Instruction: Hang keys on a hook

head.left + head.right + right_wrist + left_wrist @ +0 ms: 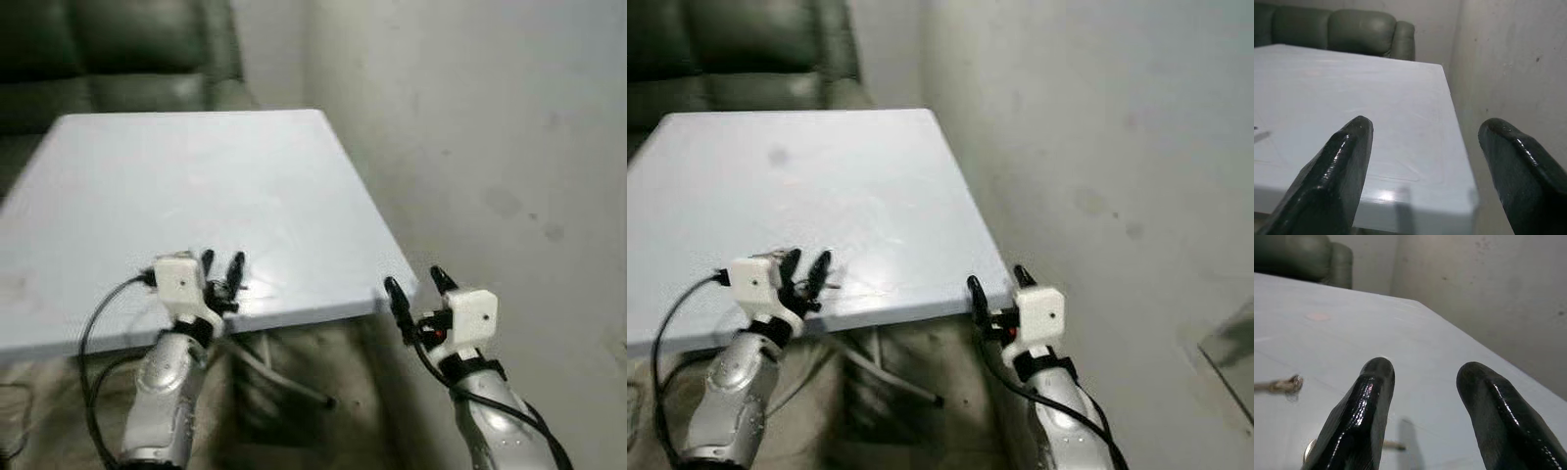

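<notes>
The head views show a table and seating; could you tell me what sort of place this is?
Probably a living room in a home: a white table stands before a dark green sofa, close beside a scuffed plain wall.

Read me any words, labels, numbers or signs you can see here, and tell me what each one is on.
There is no readable text anywhere in these pictures.
White table: plain top, no print.
Wall: bare, just stains.
Green sofa: no label visible.
Left tool and right tool: white housings and black fingers, no markings that can be made out.
Small metal object on the table: too blurred to show any writing.
</notes>
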{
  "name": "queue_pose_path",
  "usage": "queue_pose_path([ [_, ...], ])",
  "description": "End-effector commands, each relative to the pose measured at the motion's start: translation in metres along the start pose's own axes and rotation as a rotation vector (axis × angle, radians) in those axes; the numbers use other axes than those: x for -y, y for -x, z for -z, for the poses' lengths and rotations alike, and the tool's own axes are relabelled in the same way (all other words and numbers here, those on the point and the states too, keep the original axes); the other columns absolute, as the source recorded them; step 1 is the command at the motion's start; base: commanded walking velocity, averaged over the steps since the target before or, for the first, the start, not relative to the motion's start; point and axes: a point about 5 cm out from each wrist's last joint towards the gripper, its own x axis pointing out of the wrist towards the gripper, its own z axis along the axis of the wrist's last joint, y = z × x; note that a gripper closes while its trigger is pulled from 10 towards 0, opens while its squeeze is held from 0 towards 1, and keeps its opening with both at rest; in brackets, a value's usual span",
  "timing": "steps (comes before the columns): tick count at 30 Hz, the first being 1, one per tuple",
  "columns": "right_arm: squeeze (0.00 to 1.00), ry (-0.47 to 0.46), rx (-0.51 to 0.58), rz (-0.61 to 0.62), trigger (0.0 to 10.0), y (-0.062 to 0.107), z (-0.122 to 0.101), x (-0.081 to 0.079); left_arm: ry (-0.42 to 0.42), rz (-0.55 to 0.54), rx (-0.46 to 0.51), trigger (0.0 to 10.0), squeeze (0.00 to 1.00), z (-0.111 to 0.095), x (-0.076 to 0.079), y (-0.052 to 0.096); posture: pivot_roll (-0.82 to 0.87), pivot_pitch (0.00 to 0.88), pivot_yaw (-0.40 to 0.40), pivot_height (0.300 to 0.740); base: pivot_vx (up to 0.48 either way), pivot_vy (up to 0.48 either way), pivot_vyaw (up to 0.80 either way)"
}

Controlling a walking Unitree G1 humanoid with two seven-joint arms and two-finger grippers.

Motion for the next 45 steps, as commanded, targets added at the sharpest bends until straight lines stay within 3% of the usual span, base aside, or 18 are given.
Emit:
queue_pose_path([
  [1, 0.0, -0.009, 0.008, -0.012, 10.0, -0.0066, -0.0023, -0.0032, -0.019, -0.012, 0.004, 10.0, 0.0, -0.0055, -0.007, -0.0017, -0.08, 0.0, -0.05, 0.74, 0.0, 0.0, 0.8],
  [7, 0.0, -0.005, 0.0, -0.008, 10.0, -0.0109, -0.0018, -0.0016, -0.022, -0.017, -0.006, 10.0, 0.0, -0.0048, -0.0078, -0.0021, -0.08, 0.0, -0.051, 0.74, 0.0, 0.0, 0.8],
  [18, 0.0, -0.045, -0.005, -0.001, 10.0, -0.0137, -0.0015, 0.0009, -0.017, -0.029, -0.027, 10.0, 0.0, -0.0035, -0.0102, -0.0035, -0.08, 0.0, -0.053, 0.74, 0.0, 0.0, 0.0],
  [45, 0.0, -0.062, -0.013, 0.006, 10.0, -0.0145, -0.001, 0.0009, -0.025, -0.036, -0.036, 10.0, 0.0, -0.0041, -0.0123, -0.0051, -0.08, 0.0, -0.055, 0.74, 0.0, 0.48, 0.0],
])
